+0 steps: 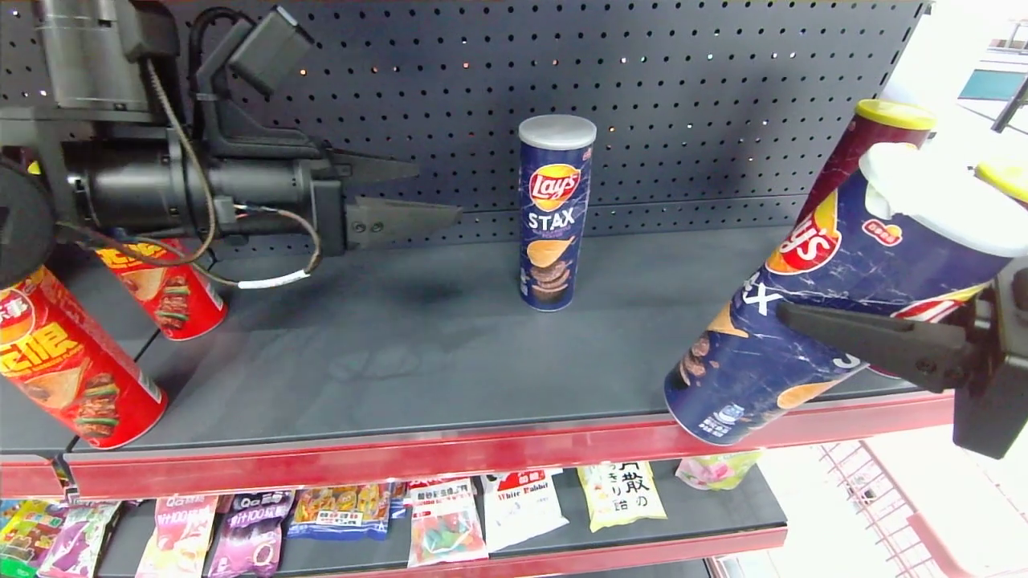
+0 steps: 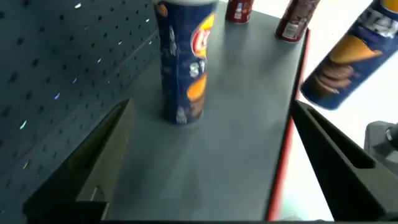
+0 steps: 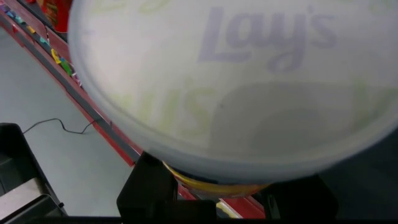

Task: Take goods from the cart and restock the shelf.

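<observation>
A blue chip can (image 1: 556,213) stands upright at the middle back of the grey shelf (image 1: 418,353); it is also the can (image 2: 183,62) seen ahead in the left wrist view. My left gripper (image 1: 438,193) hangs open over the shelf, to the left of that can, with nothing between its fingers (image 2: 93,168). At the shelf's right front edge my right gripper (image 1: 811,281) is shut on a second blue chip can (image 1: 795,321), which is tilted with its base over the red lip. That can's white lid (image 3: 236,81) fills the right wrist view.
Two red chip cans (image 1: 72,361) (image 1: 169,293) stand at the shelf's left end. A dark red can with a yellow lid (image 1: 875,136) is behind the held can. Snack bags (image 1: 434,518) line the lower shelf. A pink wire cart (image 1: 883,498) sits at lower right.
</observation>
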Tool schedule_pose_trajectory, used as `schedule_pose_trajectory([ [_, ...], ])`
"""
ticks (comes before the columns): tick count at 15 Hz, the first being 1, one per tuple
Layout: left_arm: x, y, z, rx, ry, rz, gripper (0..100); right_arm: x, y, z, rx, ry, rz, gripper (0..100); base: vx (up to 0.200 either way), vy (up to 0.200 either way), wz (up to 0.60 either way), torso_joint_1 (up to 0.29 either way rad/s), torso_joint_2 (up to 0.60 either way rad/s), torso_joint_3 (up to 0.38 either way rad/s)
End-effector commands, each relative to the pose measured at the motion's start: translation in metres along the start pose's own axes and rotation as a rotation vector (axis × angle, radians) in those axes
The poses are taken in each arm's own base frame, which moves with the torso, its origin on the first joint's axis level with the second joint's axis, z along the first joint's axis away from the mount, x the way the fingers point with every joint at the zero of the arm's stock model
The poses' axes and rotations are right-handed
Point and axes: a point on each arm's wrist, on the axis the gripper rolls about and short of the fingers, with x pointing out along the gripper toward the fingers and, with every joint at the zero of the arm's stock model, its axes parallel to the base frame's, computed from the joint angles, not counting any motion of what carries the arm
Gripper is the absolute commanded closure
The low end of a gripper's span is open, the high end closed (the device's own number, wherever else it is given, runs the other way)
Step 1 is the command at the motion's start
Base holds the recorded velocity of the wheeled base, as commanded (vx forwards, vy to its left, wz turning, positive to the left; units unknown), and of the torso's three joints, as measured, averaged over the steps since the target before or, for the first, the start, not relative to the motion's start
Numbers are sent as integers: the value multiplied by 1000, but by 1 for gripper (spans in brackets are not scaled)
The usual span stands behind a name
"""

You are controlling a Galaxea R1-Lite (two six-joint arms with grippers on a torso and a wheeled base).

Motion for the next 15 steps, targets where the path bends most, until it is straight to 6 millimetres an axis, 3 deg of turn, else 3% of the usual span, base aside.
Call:
schedule_pose_trajectory([
  [1,37,19,-14,-25,26,-44,0,2,0,-1,1,6,1,100,0,0,0,0,0,0],
  [8,79,30,-11,-3,4,-85,0,2,-1,-2,2,8,-3,100,0,0,0,0,0,0],
  [13,93,38,-10,4,-8,-81,0,1,-1,-1,1,6,-3,100,0,0,0,0,0,0],
  [15,101,32,-11,-18,0,-83,0,1,0,-1,1,5,-4,100,0,0,0,0,0,0],
])
